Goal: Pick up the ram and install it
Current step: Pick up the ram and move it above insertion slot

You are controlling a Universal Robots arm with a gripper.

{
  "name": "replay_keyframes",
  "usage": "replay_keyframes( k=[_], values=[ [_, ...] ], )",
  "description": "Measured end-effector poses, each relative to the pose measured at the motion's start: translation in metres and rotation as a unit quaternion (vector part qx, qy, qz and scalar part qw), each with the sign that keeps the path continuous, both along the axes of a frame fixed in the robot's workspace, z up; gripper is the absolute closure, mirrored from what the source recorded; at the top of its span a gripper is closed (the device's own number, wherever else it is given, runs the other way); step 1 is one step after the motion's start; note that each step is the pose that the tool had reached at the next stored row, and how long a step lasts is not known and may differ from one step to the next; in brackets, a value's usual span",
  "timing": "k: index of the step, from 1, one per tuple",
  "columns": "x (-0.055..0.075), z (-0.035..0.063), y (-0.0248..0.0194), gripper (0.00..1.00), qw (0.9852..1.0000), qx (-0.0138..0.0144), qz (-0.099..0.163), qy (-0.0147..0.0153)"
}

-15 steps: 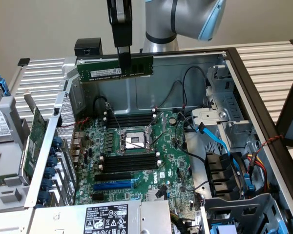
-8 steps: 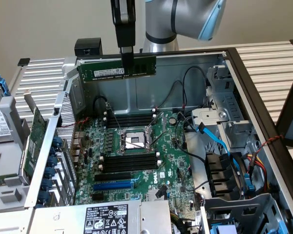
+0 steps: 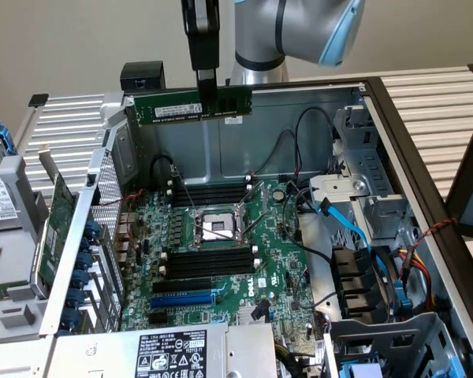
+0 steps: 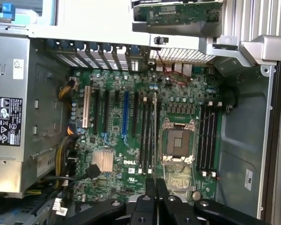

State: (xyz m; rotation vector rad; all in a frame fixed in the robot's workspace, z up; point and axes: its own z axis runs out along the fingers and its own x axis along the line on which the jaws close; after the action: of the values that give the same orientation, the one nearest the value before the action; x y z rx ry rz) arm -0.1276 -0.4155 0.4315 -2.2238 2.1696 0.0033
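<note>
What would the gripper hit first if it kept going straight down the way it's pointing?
Pointing down, the gripper is shut on the thin green ram stick, so the stick would arrive first, likely meeting the green motherboard near the black memory slots; the exact spot is unclear.

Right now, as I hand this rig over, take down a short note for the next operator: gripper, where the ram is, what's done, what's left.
Gripper: shut on the ram, holding it from above.
Ram: in the air, held level over the open computer case, well above the motherboard.
Done: the ram is picked up.
Left: it is not installed; the black memory slots on either side of the CPU socket look empty.
</note>
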Motion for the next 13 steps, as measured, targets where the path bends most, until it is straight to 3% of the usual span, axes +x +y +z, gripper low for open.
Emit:
replay_keyframes(
  k=[3,10,13],
  values=[
    [0.0008,-0.0024,0.0041,0.88,1.0000,0.0000,-0.001,0.0000],
    [0.0029,-0.0077,0.0069,0.88,0.9999,0.0001,-0.011,0.0000],
    [0.0032,-0.0102,0.0108,0.88,0.9999,0.0000,-0.013,0.0000]
  ],
)
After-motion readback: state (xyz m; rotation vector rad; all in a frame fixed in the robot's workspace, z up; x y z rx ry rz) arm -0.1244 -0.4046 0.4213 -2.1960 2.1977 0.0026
